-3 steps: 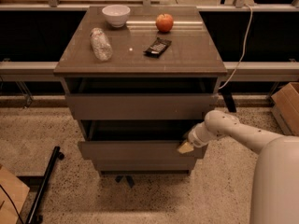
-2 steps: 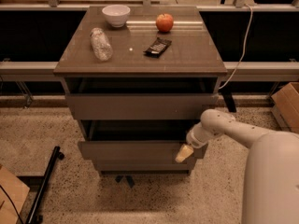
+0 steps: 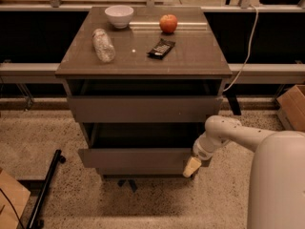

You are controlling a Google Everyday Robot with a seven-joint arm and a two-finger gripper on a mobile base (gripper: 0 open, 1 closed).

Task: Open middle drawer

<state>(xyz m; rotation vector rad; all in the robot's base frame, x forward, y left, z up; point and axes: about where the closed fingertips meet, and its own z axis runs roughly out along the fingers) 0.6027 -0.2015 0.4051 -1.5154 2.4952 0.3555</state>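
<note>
Grey-brown middle drawer (image 3: 138, 158) juts open, gripper (image 3: 192, 167) at its right corner.

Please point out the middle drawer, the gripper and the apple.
middle drawer (image 3: 138, 158): camera view, centre of front panel.
gripper (image 3: 192, 167): camera view, tip at the drawer's right front corner.
apple (image 3: 168, 23): camera view, its middle.

This looks like a robot test space in a lab or workshop. A lone drawer cabinet (image 3: 200, 61) stands on a speckled terrazzo floor (image 3: 228, 199). A white cable (image 3: 245, 46) dangles behind it, with a cardboard box (image 3: 293, 106) at the right. The gripper (image 3: 192, 166) hangs low by the cabinet's right front.
</note>
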